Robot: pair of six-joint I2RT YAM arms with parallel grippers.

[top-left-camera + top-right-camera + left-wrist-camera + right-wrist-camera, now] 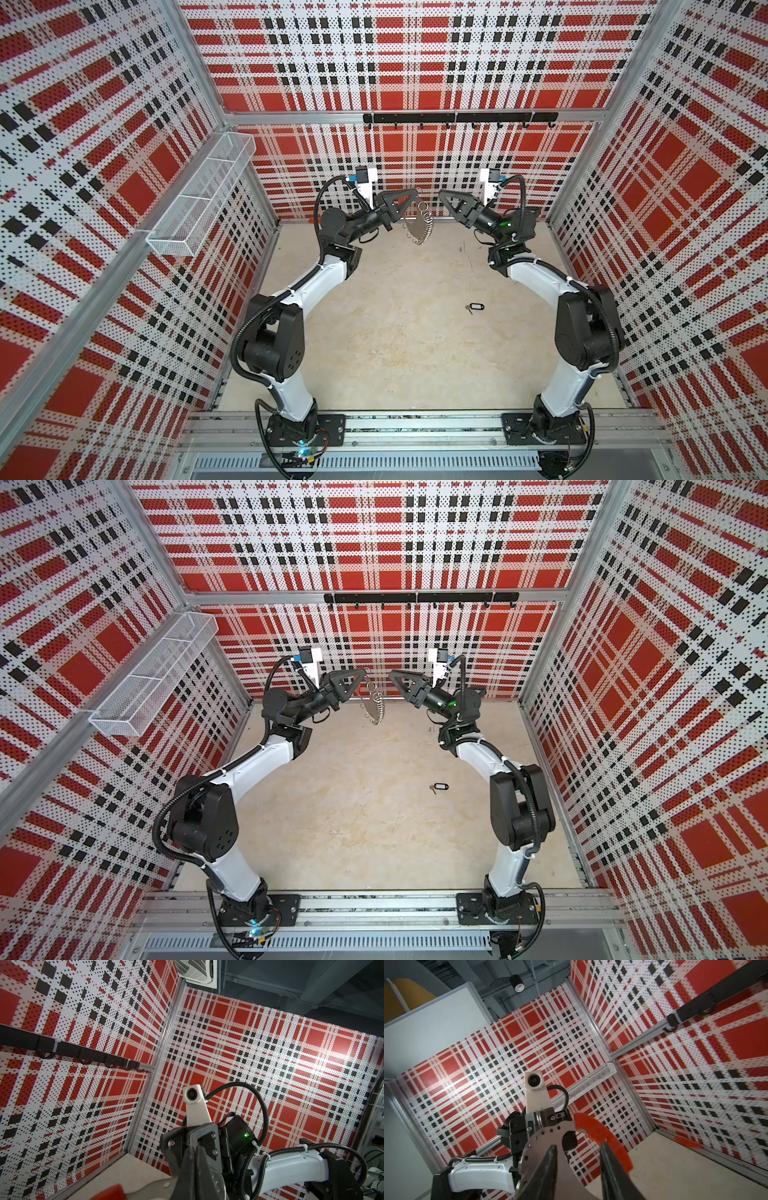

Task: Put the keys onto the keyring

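The keyring (417, 227) hangs clear of the table (395, 357) at the far middle of the cell, held by my left gripper (410, 194). Left gripper condition: jaws pressed together on the upper part of the grey band. The left wrist view confirms the pinch, just beside the red segment (604, 1138). The band hangs edge-down, and its split rings (424, 208) dangle along the rim in both top views.

My right gripper (444, 195) faces the left one across the keyring, near it but not touching. Condition: jaws spread, nothing held. In the right wrist view its two fingers (548, 1167) stand apart, with the band visible beyond the gap.

The keys (475, 308) lie flat on the table, nearer my right arm and well apart from both grippers. They are a black tag with a pale window and a small silver key joined at one end.

Step in hand, as I judge it: the keyring is secured in the air. The keys are not yet picked up, so nothing is threaded.

Next move, requirements:
1. Left gripper: hold the band steady, without rotation.
2. Right gripper: move back to the keyring with jaws spread, then grip it, to take it from the left gripper.
3. Leave a split ring free, so that the key can be brought to it
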